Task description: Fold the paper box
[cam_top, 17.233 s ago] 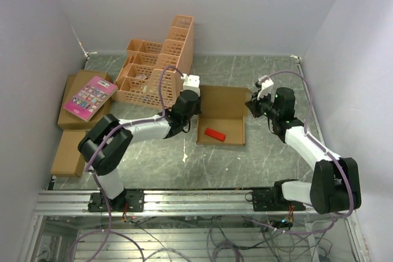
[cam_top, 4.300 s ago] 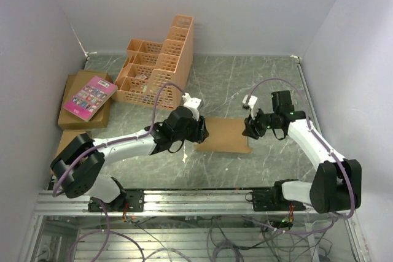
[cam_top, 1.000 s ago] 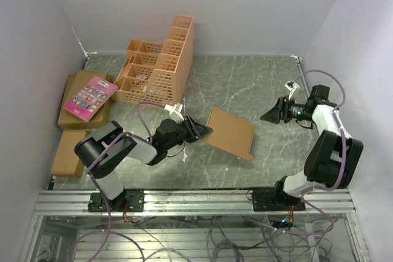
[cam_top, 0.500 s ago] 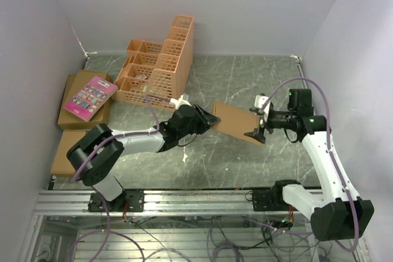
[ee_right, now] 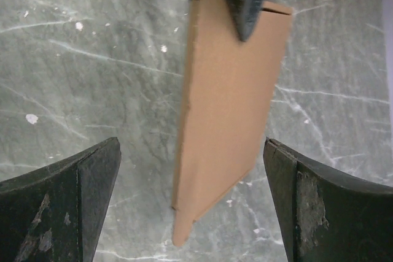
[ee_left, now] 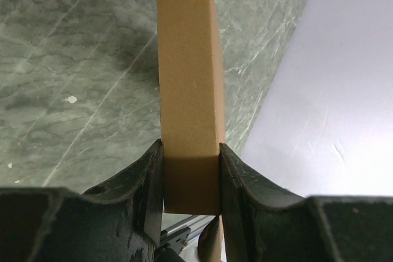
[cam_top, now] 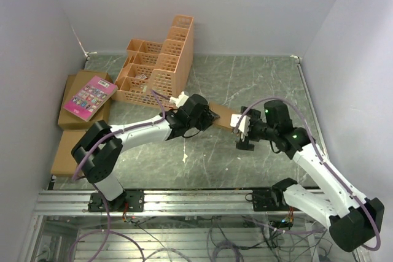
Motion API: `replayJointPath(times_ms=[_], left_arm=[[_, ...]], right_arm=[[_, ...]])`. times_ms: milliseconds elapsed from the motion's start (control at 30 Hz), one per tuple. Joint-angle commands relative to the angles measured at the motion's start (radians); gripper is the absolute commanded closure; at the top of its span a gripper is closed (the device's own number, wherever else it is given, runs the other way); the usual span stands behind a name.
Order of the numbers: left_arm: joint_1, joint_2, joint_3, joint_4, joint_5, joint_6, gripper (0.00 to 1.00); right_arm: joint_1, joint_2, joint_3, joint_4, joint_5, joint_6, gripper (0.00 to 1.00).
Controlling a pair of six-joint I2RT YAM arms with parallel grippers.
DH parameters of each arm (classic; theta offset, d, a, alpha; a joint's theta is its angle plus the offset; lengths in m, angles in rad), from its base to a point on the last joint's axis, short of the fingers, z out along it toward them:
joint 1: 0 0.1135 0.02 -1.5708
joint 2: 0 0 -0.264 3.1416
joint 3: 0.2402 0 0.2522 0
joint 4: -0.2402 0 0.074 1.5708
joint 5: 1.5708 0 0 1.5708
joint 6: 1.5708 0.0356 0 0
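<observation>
Left hand (ee_left: 190,147) clamps paper box (ee_left: 187,59) edgewise; right hand (ee_right: 191,148) spread wide, jaws either side, untouching. Likely light, stiff, crease-prone: pinch closed edges.

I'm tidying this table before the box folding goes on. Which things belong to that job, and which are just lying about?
Belongs to the job:
- paper box
- left gripper, clamped on the box
- right gripper, open

Just lying about:
- orange crate
- pink book
- brown cartons

The paper box (cam_top: 222,116), earlier open flat on the counter (cam_top: 245,84), is now closed and held aloft by the left gripper (ee_left: 190,161). The right gripper (ee_right: 191,145) is now at its free end, fingers (ee_right: 73,200) wider.
</observation>
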Motion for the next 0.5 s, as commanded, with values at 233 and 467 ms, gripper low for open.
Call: replayJointPath(times_ms=[233, 467], left_arm=[[-0.002, 0.035, 0.069, -0.074, 0.028, -0.086, 0.74], [-0.003, 0.036, 0.066, -0.065, 0.034, -0.111, 0.74]], right_arm=[[0.198, 0.034, -0.180, 0.356, 0.416, 0.116, 0.10], [0.245, 0.076, -0.221, 0.462, 0.520, 0.114, 0.36]])
